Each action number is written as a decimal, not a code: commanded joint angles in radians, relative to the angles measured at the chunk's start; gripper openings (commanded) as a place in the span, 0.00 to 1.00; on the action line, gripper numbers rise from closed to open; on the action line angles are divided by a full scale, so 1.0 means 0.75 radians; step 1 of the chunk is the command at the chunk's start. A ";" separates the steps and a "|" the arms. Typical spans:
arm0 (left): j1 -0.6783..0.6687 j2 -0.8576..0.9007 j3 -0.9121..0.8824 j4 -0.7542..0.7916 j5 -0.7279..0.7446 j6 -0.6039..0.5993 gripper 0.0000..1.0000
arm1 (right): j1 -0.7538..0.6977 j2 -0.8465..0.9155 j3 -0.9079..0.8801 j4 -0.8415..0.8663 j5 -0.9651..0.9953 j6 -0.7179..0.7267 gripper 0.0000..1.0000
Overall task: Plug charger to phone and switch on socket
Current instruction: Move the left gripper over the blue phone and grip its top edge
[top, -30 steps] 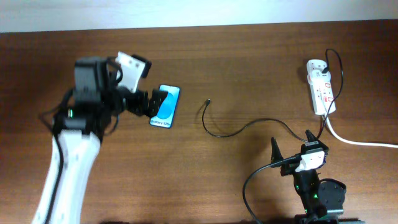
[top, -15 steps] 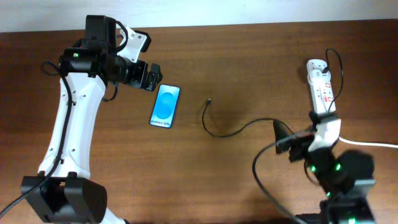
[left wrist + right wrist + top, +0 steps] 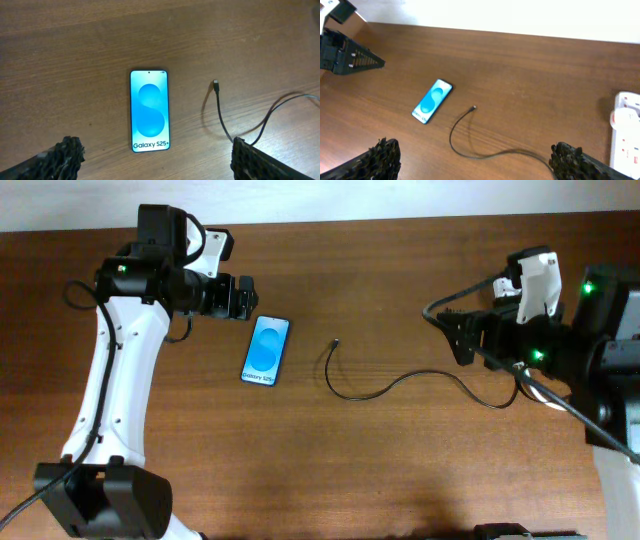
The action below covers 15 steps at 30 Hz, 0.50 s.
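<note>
Nothing done yet. Left gripper (image 3: 157,159) has its fingers wide apart and empty; the phone (image 3: 149,111) lies just ahead between them, with the charger (image 3: 216,85) tip loose beside it, unplugged. Right gripper (image 3: 475,161) is also spread and empty, with the socket (image 3: 626,131) outside one finger, untouched.
</note>
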 commanded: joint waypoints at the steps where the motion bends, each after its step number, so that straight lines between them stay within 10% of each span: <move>1: -0.003 0.075 0.027 -0.003 -0.027 -0.082 0.96 | 0.008 0.088 0.023 -0.035 -0.039 0.040 0.98; 15: -0.189 0.555 0.027 -0.019 -0.267 -0.244 0.96 | 0.007 0.388 0.023 -0.169 -0.029 0.036 0.98</move>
